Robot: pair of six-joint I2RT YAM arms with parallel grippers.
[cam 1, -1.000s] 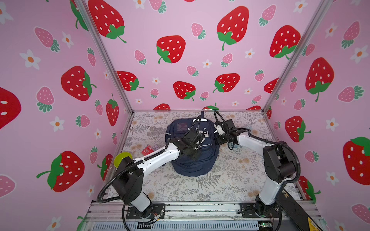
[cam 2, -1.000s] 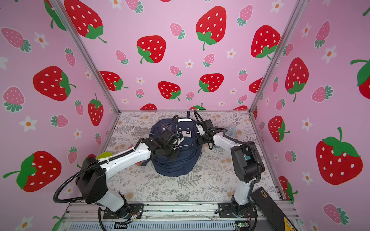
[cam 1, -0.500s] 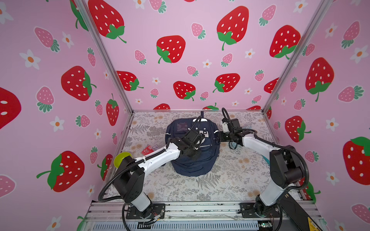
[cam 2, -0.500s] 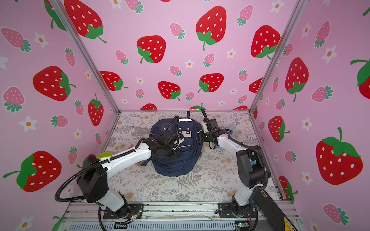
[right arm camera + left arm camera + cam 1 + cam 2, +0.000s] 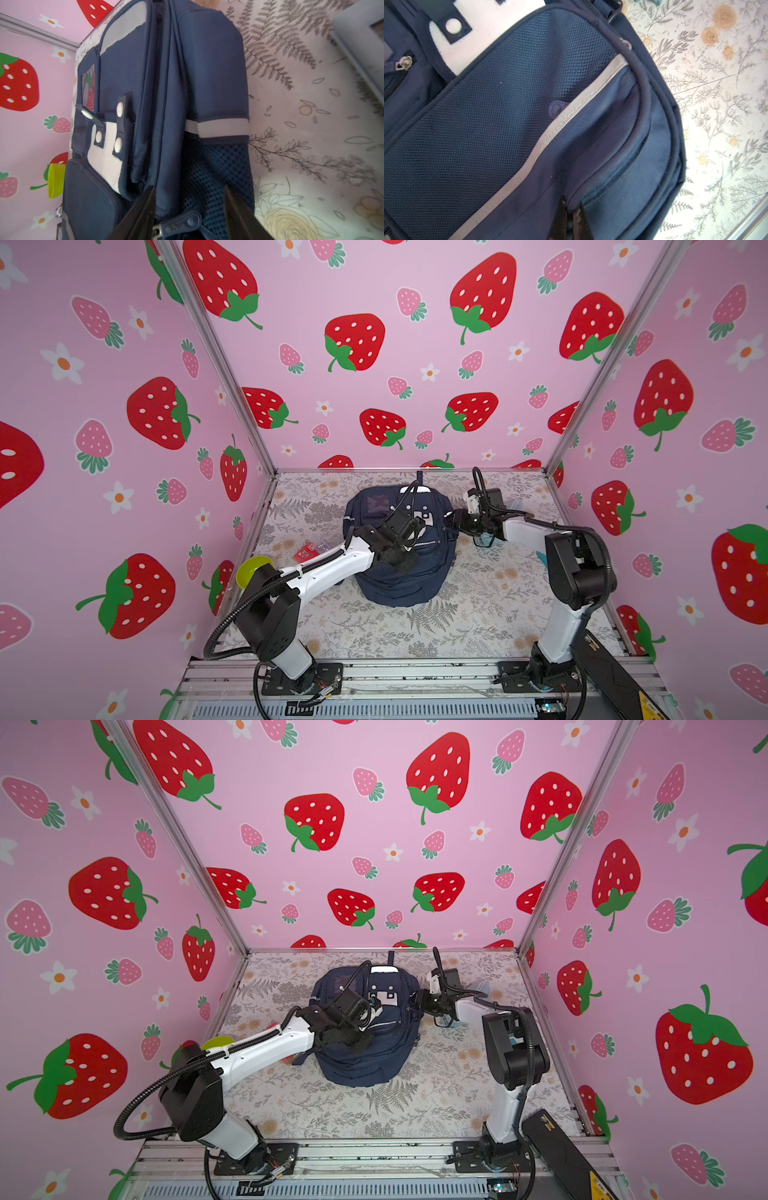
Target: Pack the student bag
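The student bag (image 5: 409, 572) (image 5: 374, 1060), a navy backpack with pale stripes, lies flat in the middle of the floral table. My left gripper (image 5: 404, 562) (image 5: 353, 1041) rests on its front. In the left wrist view that gripper (image 5: 571, 206) is shut, pinching the piped edge of a front pocket on the bag (image 5: 508, 124). My right gripper (image 5: 451, 520) (image 5: 417, 1000) is at the bag's right side. In the right wrist view it (image 5: 190, 188) stands open, its fingers either side of a dark zip pull (image 5: 182, 223) and the mesh side pocket (image 5: 218, 166), gripping nothing.
A yellow-green cup (image 5: 253, 568) (image 5: 216, 1042) stands at the table's left edge, with a red packet (image 5: 307, 551) beside the bag. A light blue item (image 5: 488, 540) lies under my right forearm. Pink strawberry walls enclose three sides. A black device (image 5: 615, 672) leans at the front right.
My right gripper's jaws have spread wider and it has shifted slightly along the bag's right side. The left gripper keeps its pinch and has not moved.
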